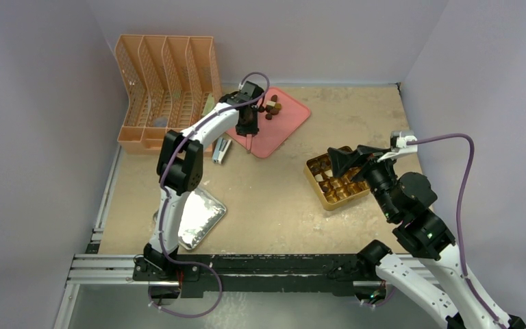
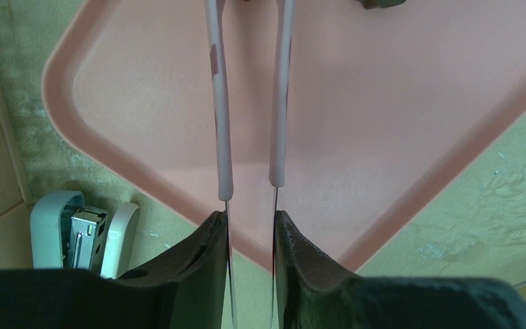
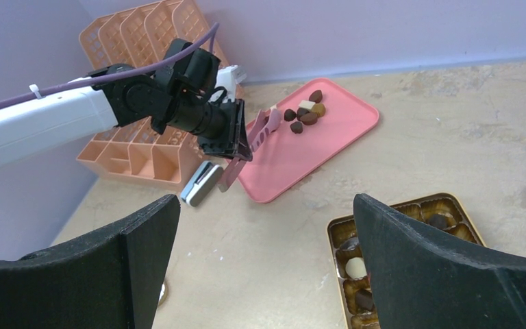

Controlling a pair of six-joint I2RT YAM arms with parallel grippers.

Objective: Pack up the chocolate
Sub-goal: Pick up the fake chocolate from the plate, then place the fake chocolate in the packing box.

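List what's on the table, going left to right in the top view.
Orange rack → stapler → pink tray → gold box. The foil packet is left out because it overlaps the rack and stapler sideways.

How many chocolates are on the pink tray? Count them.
7 chocolates show, clustered in the far corner of the pink tray, just beside the tweezers; more may hide behind them.

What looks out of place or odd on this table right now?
Nothing is spilled. A stapler lies beside the pink tray, and a crinkled silver foil piece sits by the left arm's base; neither fits chocolate packing.
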